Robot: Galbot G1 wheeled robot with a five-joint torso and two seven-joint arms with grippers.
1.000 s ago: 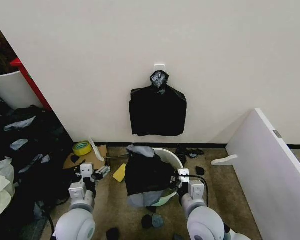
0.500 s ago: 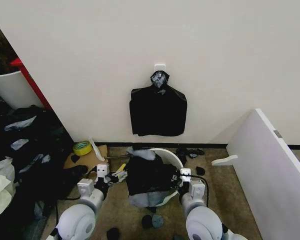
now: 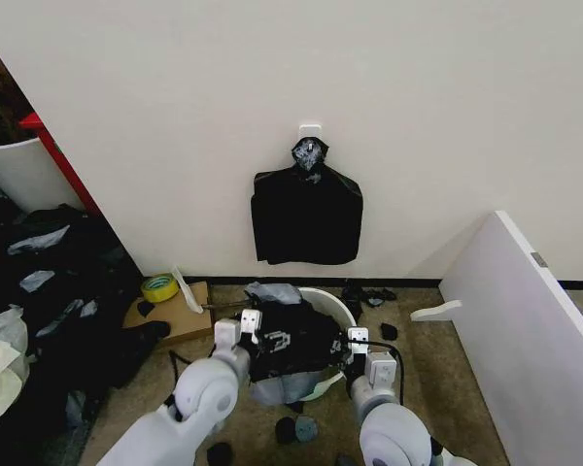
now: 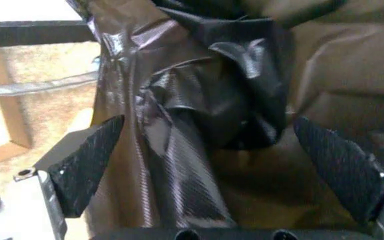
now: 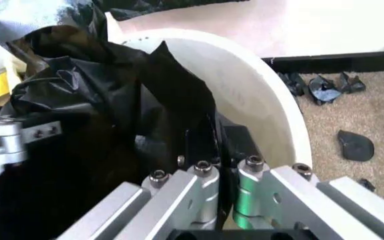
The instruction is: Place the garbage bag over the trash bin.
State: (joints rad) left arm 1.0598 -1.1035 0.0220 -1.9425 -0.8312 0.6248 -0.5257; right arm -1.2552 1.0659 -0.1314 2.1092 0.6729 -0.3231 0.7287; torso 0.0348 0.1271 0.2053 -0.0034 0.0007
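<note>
Left hand [image 4: 212, 165] spread wide against garbage bag [image 3: 290, 340], right hand [image 5: 213, 145] clamped on its edge at trash bin [image 3: 338, 307] rim; thin plastic may slip off.

The brown carpet floor [image 3: 447, 379] carries the trash bin [image 3: 332, 303] near the wall. Beside the bin lie a cardboard sheet [image 3: 170, 309] with a yellow tape roll [image 3: 159, 287], black scraps [image 3: 367, 294] and a white board [image 3: 515, 335].

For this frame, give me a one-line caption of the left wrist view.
Left gripper open, fingers either side of a fold of the garbage bag.
</note>
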